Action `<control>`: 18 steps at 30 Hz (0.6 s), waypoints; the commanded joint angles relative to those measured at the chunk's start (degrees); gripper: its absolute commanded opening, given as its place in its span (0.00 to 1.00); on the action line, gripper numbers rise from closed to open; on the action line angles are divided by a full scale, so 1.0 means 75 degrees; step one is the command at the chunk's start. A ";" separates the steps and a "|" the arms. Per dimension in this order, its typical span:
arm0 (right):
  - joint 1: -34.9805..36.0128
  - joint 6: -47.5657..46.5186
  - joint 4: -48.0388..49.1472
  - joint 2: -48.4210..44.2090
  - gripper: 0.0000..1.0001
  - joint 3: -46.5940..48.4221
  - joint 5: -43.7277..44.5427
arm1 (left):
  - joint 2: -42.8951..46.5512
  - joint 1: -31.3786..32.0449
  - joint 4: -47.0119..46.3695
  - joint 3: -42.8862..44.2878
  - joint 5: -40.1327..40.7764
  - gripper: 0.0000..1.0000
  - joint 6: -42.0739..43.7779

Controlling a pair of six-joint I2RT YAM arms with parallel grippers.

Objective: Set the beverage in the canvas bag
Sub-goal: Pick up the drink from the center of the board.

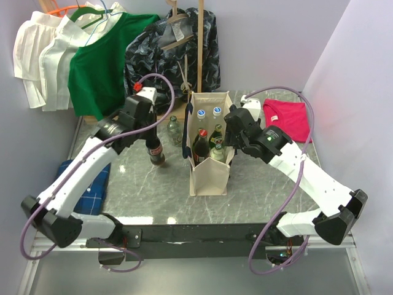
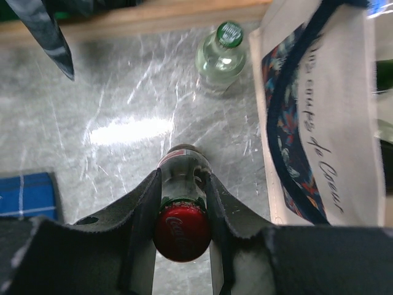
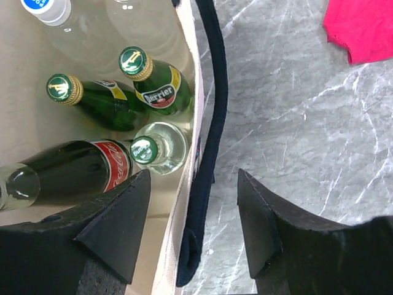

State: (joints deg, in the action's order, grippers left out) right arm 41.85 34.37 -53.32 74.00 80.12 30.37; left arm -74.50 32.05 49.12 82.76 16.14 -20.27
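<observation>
The left end effector [image 2: 182, 181] is closed tight on the neck of a dark cola bottle [image 2: 182, 230], one finger on each side just under the red cap, which bears white Coca-Cola script. The bottle hangs upright beneath the fingers; whether its base touches the grey marble surface [image 2: 92, 123] cannot be told. To the right of this end effector, apart from the bottle, stands the canvas bag [image 2: 344, 123], its near wall printed with a navy pattern and script ending "coups de Coeur". Ahead of the fingers and slightly right, a clear bottle with a green cap [image 2: 222, 52] stands close to the bag's corner, with bare surface between it and the held bottle. A blue checked cloth [image 2: 27, 193] lies to the left. The right end effector [image 3: 193, 178] is spread wide and holds nothing, its fingers straddling the bag's rim and navy handle [image 3: 212, 123]. Left of it, inside the bag, are a green bottle labelled Perrier [image 3: 161, 86], a second green bottle [image 3: 92, 101], a dark Coca-Cola bottle [image 3: 73, 175] and a clear green-capped bottle [image 3: 156, 150]. Right of it the surface lies open up to a pink cloth [image 3: 362, 27].
</observation>
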 commanded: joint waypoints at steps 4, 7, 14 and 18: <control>-0.0036 0.0140 -0.0086 -0.0350 0.55 -0.0065 0.0006 | 0.1143 -0.0031 -0.1253 0.1000 -0.0207 0.01 0.0757; -0.0048 0.0152 -0.0086 -0.0421 0.47 -0.0112 -0.0030 | 0.1179 -0.0032 -0.1230 0.1257 -0.0055 0.01 0.0863; -0.0036 0.0292 -0.0062 -0.0503 0.33 -0.0369 -0.0182 | 0.1214 -0.0032 -0.1218 0.1925 -0.0277 0.01 0.0887; -0.0048 0.0316 -0.0074 -0.0550 0.21 -0.0463 -0.0276 | 0.1238 -0.0032 -0.1229 0.2183 -0.0499 0.01 0.0887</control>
State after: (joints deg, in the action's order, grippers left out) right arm 41.85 35.73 -53.78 71.61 77.56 28.58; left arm -68.31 32.03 49.30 93.23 14.04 -14.24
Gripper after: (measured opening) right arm 0.270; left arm 0.359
